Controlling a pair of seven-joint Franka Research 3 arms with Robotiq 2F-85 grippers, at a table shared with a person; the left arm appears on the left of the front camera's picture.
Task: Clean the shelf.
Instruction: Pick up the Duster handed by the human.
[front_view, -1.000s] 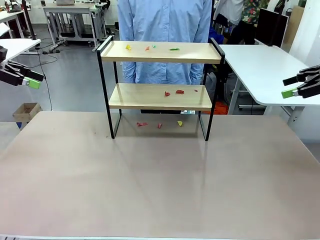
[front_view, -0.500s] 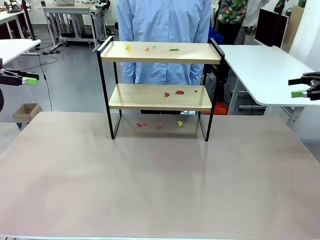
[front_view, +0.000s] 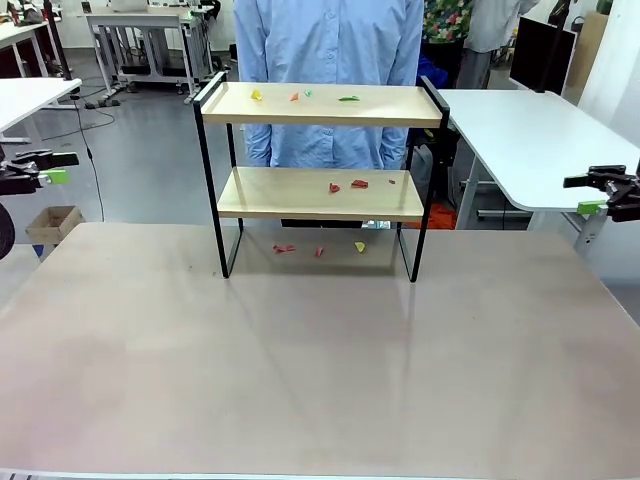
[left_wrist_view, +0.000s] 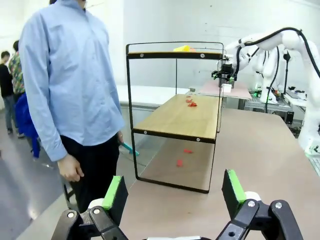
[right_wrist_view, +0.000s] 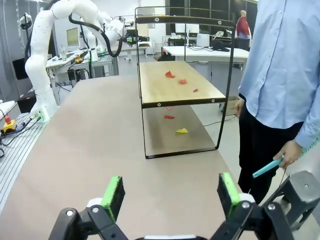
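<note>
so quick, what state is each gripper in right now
left gripper: open, holding nothing
right gripper: open, holding nothing

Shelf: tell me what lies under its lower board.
Under the shelf, on the table: a red scrap, a smaller red scrap and a yellow scrap. From the front, the lower board leaves the table's far strip in view beneath it.
</note>
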